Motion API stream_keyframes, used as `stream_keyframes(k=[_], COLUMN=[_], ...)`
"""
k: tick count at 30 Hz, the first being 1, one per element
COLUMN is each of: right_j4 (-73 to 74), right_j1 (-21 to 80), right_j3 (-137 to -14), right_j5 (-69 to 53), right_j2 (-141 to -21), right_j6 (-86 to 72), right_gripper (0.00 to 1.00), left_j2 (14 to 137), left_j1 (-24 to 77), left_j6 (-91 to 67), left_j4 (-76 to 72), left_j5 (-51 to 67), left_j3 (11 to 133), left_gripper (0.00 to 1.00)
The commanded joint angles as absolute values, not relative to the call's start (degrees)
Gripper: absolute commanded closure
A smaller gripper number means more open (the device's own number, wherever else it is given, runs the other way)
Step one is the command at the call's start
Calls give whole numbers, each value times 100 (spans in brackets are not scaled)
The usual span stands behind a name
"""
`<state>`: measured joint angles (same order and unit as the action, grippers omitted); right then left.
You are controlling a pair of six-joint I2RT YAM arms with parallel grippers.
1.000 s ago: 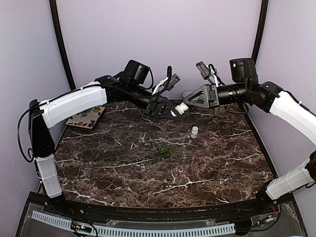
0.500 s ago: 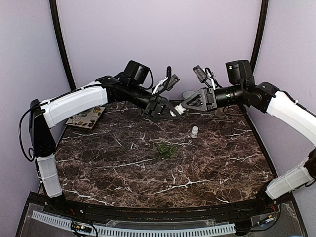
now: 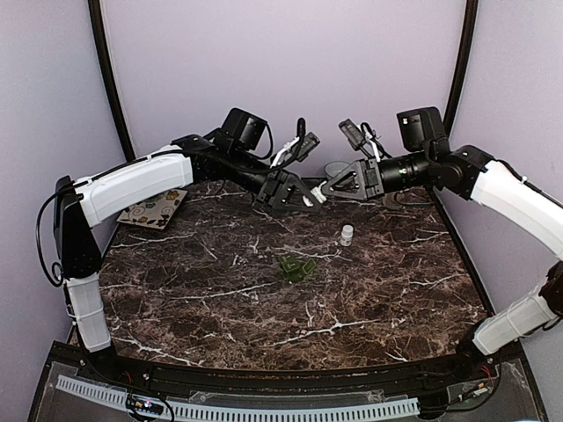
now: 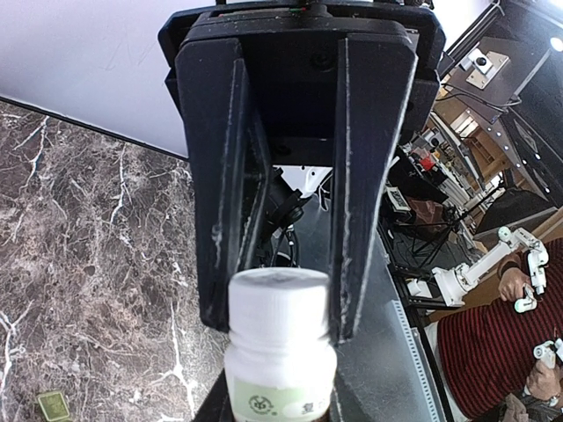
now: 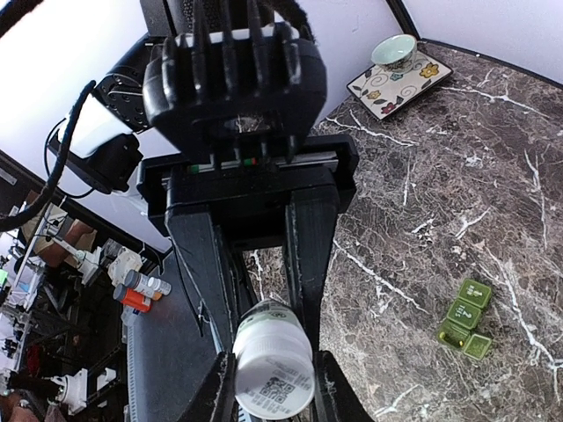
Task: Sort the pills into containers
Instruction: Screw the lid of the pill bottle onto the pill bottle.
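A white pill bottle (image 3: 314,194) with a green label hangs in the air over the back of the table, held between both arms. My left gripper (image 3: 307,195) is shut on the bottle's body (image 4: 280,369). My right gripper (image 3: 324,188) faces it from the right, and its fingers (image 4: 362,202) press on both sides of the white cap. In the right wrist view the cap end (image 5: 273,374) sits between my own fingertips. A green pill organiser (image 3: 296,266) lies on the marble near the middle. A small white bottle (image 3: 347,234) stands to its right.
A patterned tray (image 3: 154,209) lies at the back left, with a small bowl (image 5: 393,49) on it. A clear glass dish (image 3: 336,168) sits at the back behind the grippers. Lavender walls close in three sides.
My right gripper has moved left up to the bottle and closed its fingers onto the cap. The left arm has held still with the bottle.
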<state>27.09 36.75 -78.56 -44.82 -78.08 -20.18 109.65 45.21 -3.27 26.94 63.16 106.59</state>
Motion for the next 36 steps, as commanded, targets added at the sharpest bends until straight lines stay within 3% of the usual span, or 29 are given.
stream_keyframes(k=[1, 8, 18, 36], right_j4=[2685, 2606, 2654, 2363], right_j1=[3744, 3773, 3771, 3771], right_j3=[-8037, -8045, -8294, -8446], right_j5=[-4500, -4483, -4262, -3984], right_j2=[-7866, -7925, -8282, -8768], right_j6=[-1970, -2229, -3103, -4228], right_gripper=[84, 88, 90, 91], left_j2=[10934, 10875, 10690, 10040], left_j1=[4500, 4516, 4879, 5731], left_j6=[-291, -107, 593, 1143], left_j4=[2697, 2792, 2907, 755], left_j5=[6390, 5833, 3768, 1063], left_j3=[10818, 10848, 10815, 9443], left_gripper=[100, 100, 100, 100])
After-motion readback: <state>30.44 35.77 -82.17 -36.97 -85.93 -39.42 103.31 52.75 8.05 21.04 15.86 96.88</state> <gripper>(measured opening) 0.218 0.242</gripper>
